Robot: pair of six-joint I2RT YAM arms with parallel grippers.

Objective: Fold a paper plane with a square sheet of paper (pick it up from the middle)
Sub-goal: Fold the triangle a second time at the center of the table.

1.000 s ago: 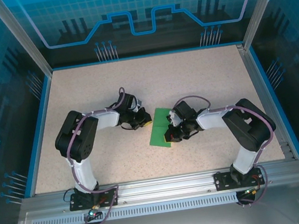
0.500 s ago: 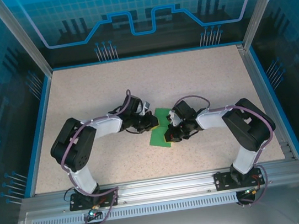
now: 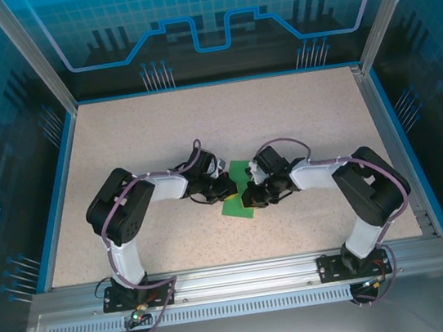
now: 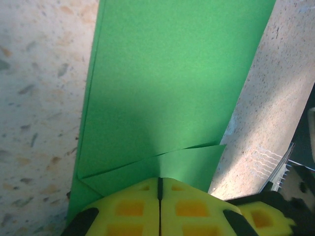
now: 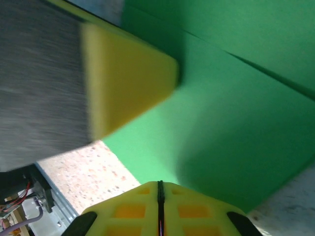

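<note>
The green sheet of paper lies folded on the table between the two arms, part of it hidden under both grippers. In the left wrist view the paper is a long doubled strip with a slanted folded flap just ahead of the fingers. My left gripper is shut, its yellow tips resting on that flap. My right gripper is shut too, its tips down on the paper. A left finger shows blurred close by in the right wrist view.
The speckled tabletop has free room behind and to both sides of the arms. Blue rails and clear walls bound it. A metal frame bar runs along the near edge by the arm bases.
My left gripper has moved right, from beside the paper onto its left part. My right gripper has shifted slightly toward it. Less of the green paper shows from above.
</note>
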